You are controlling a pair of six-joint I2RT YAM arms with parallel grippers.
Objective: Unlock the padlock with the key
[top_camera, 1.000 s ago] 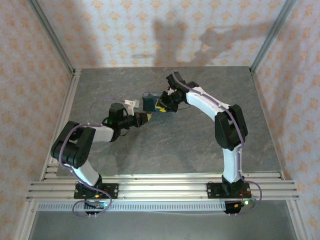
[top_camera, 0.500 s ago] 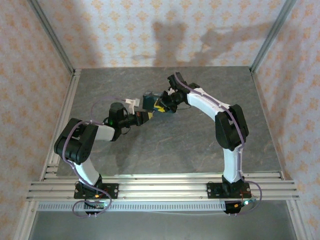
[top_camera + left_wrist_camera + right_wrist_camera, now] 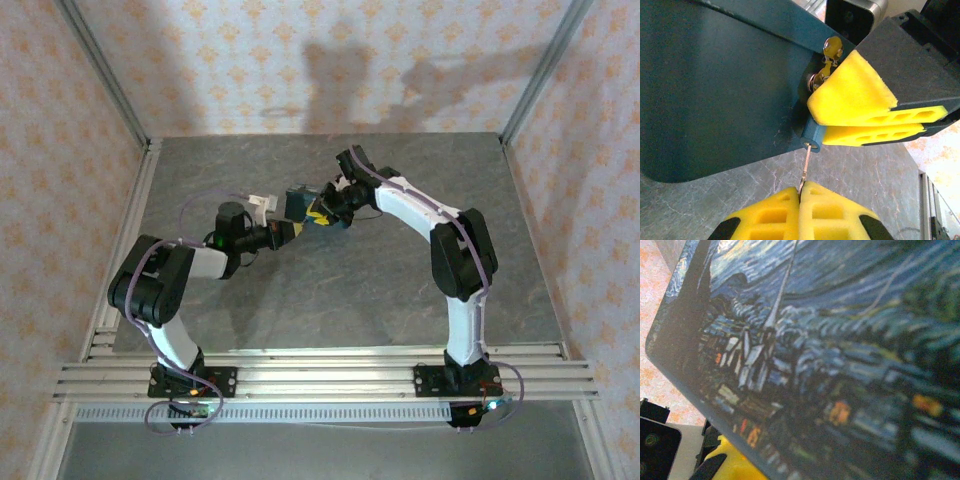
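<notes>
Overhead view, left to right: the left arm reaches inward across the grey table [image 3: 350, 300], and the left gripper [image 3: 293, 231] meets the right gripper [image 3: 320, 216] just in front of the blue box [image 3: 298, 200], which sits near the middle of the table towards the back wall. The right arm arches in from the right.

Left wrist view: the dark blue side of the box [image 3: 715, 90] takes up the left half. At the bottom, the left gripper [image 3: 800, 192] has its yellow pads pressed fully together, pinching the key [image 3: 806, 162]. The key's thin silver shaft rises from the pads into the underside of the padlock [image 3: 811, 136]. The padlock is a small blue body hanging against the box wall, below a brass hasp fitting [image 3: 830, 50]. To the right, the right gripper [image 3: 820, 124] has its two yellow pads drawn nearly together, clamping the padlock at their tips.

Right wrist view: the swirl-painted face of the box [image 3: 840, 340] lies close to the lens, with a yellow fingertip [image 3: 732, 465] at the lower left.
</notes>
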